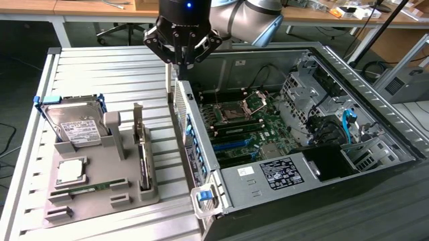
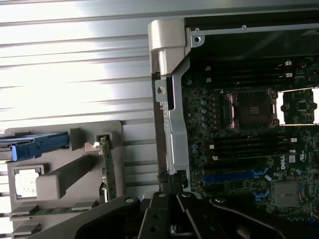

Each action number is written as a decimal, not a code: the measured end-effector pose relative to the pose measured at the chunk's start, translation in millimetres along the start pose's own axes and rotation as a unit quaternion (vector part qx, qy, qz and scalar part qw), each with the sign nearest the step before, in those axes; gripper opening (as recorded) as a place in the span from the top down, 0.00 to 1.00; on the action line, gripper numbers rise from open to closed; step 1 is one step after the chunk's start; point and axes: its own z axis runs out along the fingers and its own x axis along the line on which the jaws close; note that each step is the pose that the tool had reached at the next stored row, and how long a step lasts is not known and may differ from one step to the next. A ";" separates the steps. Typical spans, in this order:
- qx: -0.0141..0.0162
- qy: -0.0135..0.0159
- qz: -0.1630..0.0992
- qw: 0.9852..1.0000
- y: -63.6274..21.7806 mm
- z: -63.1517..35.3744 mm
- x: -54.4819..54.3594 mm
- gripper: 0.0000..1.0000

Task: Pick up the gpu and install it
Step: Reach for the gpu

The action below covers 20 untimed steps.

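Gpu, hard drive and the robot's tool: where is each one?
gpu [image 1: 142,160]: exterior view, on its dark top edge.
hard drive [image 1: 80,131]: exterior view, on its white label.
tool [image 1: 181,64]: exterior view, between its shut fingertips.

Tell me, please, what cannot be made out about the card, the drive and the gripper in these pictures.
- Graphics card: exterior view, it stands edge-on in the grey holder, so its faces are hidden.
- Hard drive: exterior view, label print too small to read; wrist view, cut off by the picture's edge.
- Gripper: exterior view, shut above the computer case wall; whether they touch cannot be told.
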 end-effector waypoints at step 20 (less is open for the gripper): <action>0.001 0.000 0.000 1.000 -0.9 -0.4 12.0 0.89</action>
